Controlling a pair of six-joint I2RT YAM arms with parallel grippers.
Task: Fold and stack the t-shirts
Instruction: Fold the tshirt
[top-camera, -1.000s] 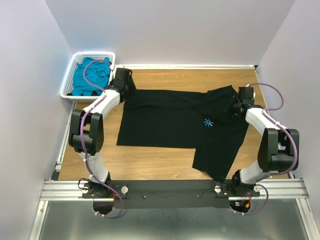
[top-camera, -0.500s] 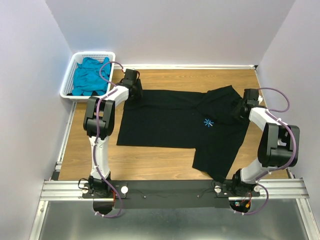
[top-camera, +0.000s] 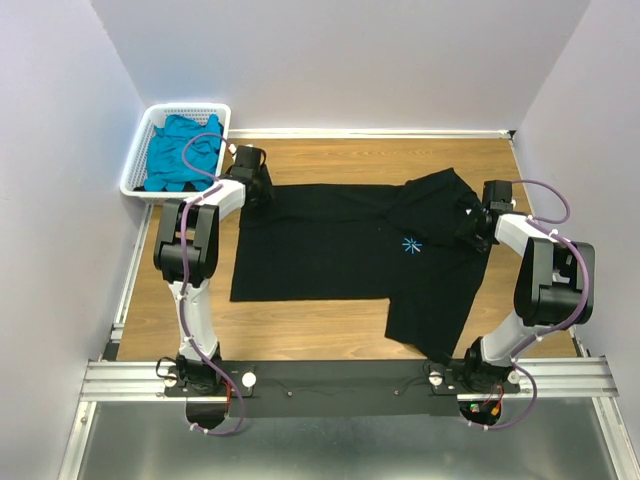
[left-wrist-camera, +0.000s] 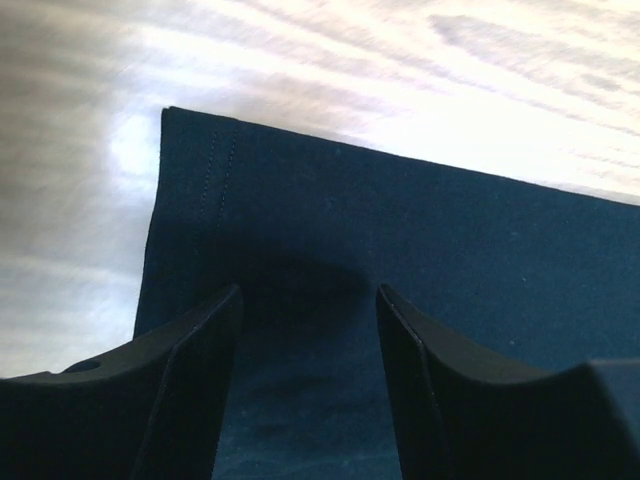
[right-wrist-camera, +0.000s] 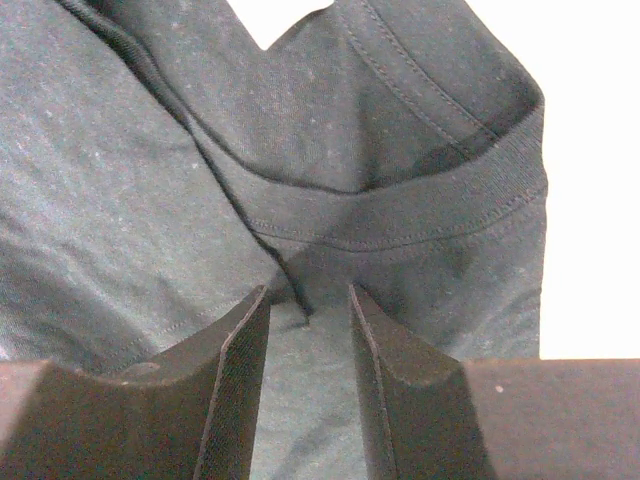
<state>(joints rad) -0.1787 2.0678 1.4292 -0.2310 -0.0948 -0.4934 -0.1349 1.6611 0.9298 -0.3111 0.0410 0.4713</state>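
Black t-shirt lies spread over the middle of the wooden table, the biggest thing in the overhead view. Its body runs out flat toward nine o'clock. The neck end, toward three o'clock, is rucked and turned over on itself, with one flap hanging down toward five o'clock. A small light-blue starburst print shows just right of centre.

By my reading the fold has hardly begun. The cloth is being laid out and squared, no clean crease is made yet, and nothing is stacked.

At ten o'clock, in the far corner, stands the white slotted basket, and the teal t-shirt is bundled inside it, untouched. That one has yet to be taken out, spread, folded and set on the black one.

The left gripper hangs over the shirt's corner at ten o'clock. In its wrist view the gripper has its fingers well apart above the stitched hem, with nothing clamped between them.

The right gripper is at the neck end, at about three o'clock. Its wrist view shows the gripper with fingers a little apart astride a thin ridge of cloth just under the ribbed collar, not closed on it as far as I can see.

The basket sits near the left arm, and the walls stand close at nine and three o'clock, so wide sweeps look cramped.
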